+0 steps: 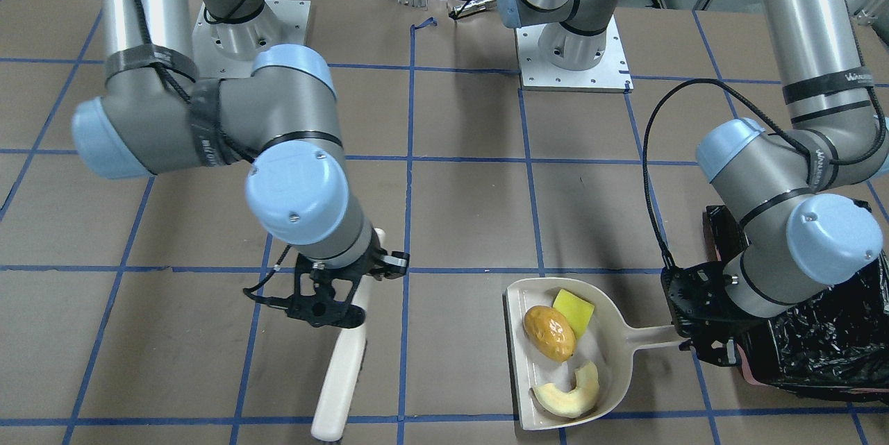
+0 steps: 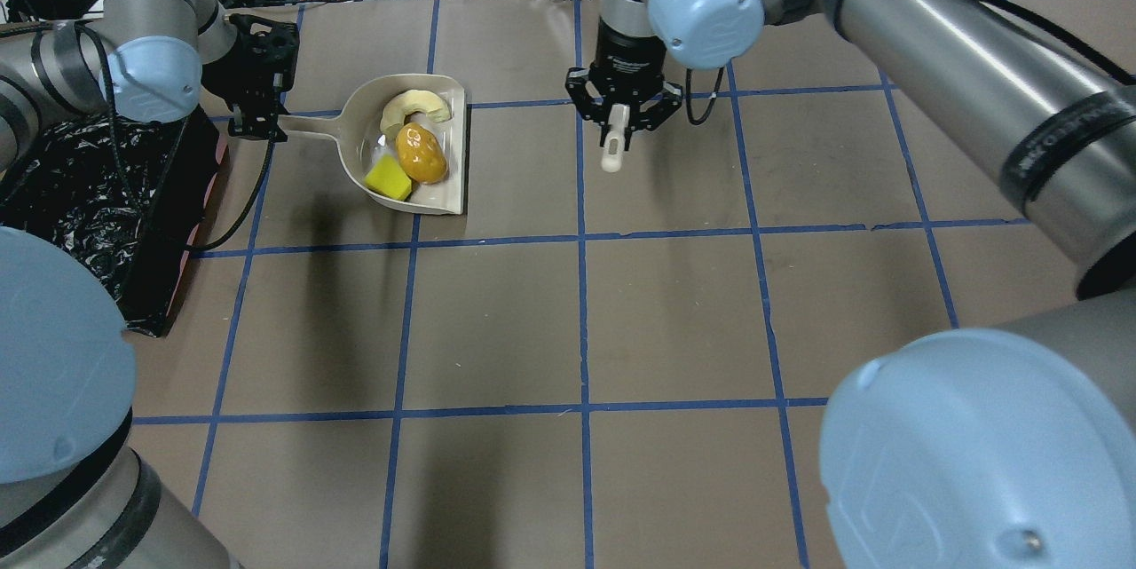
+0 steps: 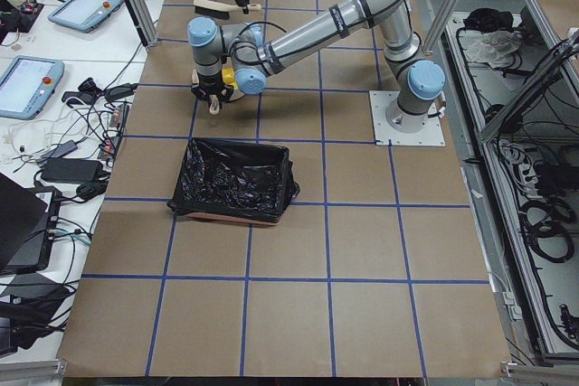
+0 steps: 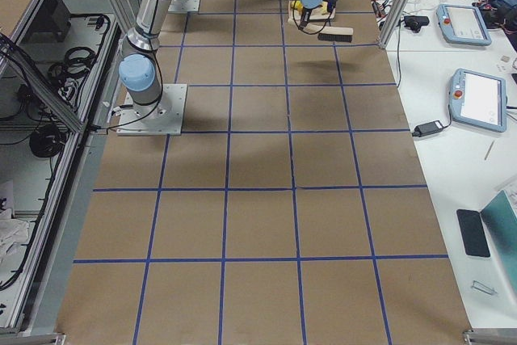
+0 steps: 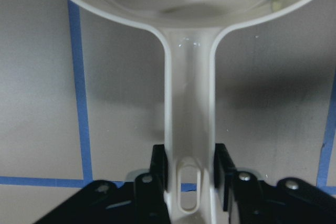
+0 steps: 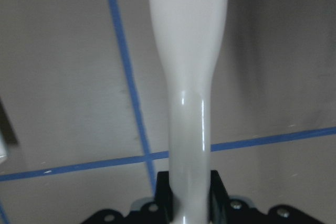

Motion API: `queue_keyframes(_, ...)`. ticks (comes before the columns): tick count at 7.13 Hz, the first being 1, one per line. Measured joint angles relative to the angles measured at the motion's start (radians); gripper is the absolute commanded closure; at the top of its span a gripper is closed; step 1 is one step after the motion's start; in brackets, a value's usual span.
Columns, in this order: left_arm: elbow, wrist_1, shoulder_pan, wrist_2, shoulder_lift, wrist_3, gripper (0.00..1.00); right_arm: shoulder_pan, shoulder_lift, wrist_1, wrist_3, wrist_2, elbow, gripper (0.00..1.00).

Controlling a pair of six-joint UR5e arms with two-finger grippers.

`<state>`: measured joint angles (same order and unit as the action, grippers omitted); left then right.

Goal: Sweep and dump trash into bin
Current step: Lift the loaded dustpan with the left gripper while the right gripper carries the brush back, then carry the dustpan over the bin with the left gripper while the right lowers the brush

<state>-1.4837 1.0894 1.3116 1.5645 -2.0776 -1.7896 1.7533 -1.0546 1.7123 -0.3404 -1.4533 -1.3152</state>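
At lower right, your left gripper (image 1: 686, 338) clamps the dustpan (image 1: 649, 336) by its handle, whose long axis points straight at the bin (image 1: 826, 341) just behind the fingers, with the potato (image 1: 549, 332), yellow block (image 1: 574, 312) and melon slice (image 1: 569, 398) aboard, while your right gripper (image 2: 615, 127) grips the brush (image 1: 340, 375).

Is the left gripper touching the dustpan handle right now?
Touching. The left wrist view shows the left gripper with its fingers pressed against both sides of the dustpan handle, no gap.
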Motion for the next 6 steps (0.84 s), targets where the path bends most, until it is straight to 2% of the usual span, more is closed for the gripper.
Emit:
queue_keyframes(2, 0.035, 0.082, -0.061, -0.035, 0.04, -0.008, 1.0, -0.157, -0.087, -0.009, 0.224, -0.063, -0.097, 1.0)
queue_keyframes(4, 0.049, 0.137, -0.134, -0.065, 0.087, -0.012, 1.0, -0.299, -0.142, -0.007, 0.409, -0.087, -0.169, 1.0)
queue_keyframes(6, 0.072, 0.203, -0.218, -0.067, 0.131, -0.048, 1.0, -0.386, -0.171, 0.013, 0.541, -0.141, -0.229, 1.0)
